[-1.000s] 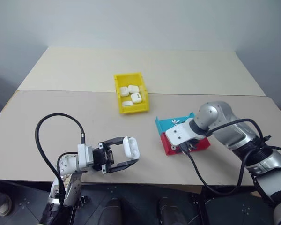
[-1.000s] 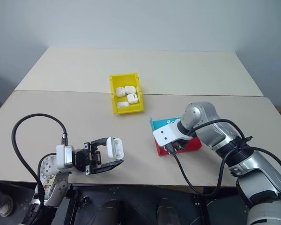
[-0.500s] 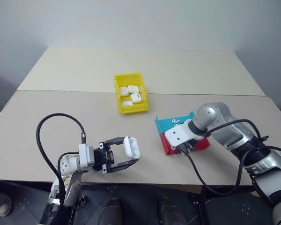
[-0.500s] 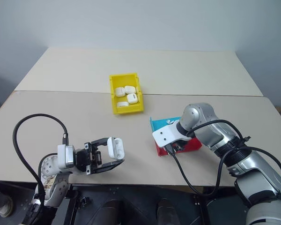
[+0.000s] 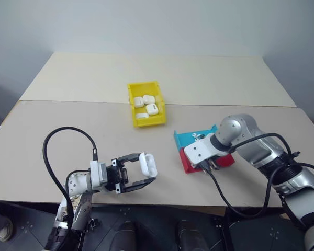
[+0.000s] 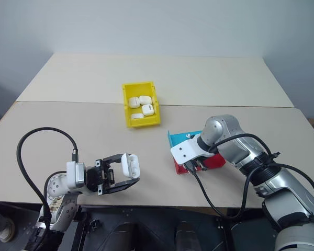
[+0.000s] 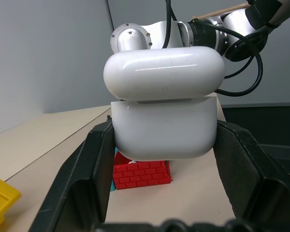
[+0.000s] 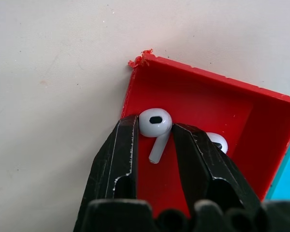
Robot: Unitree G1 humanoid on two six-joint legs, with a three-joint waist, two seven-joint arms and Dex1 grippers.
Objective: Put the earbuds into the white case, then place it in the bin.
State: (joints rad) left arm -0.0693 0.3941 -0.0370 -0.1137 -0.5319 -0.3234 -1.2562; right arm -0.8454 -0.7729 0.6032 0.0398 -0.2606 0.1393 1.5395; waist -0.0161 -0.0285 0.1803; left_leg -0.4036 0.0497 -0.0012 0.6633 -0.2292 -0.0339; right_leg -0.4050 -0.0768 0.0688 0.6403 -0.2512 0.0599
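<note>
**Right jaws bracket an earbud in the red tray while the left holds the case ready**

Nearest the robot, the left gripper (image 5: pixel 141 172) is clamped tight on the white case (image 5: pixel 147 163), lid hinged open, well off to the left of the red tray (image 5: pixel 190 163) and low over the table's (image 5: pixel 94 125) front edge. Over to the tray now: the right gripper (image 8: pixel 154 145) points steeply down into it, jaws partly closed around one earbud (image 8: pixel 155 125), whose head sits right between the fingertips with its stem running back down the gap, along the fingers. Whether the pads are actually pinching it, I cannot tell. A second earbud (image 8: pixel 216 141) peeks out just beside the outer finger, also in the red tray. The blue tray (image 5: pixel 193 137) lies touching the red tray's far side. Further back and to the left of the tray sits the yellow bin (image 5: pixel 145 103), already holding several white cases. The right arm is plainly the nearer one for this pick.
</note>
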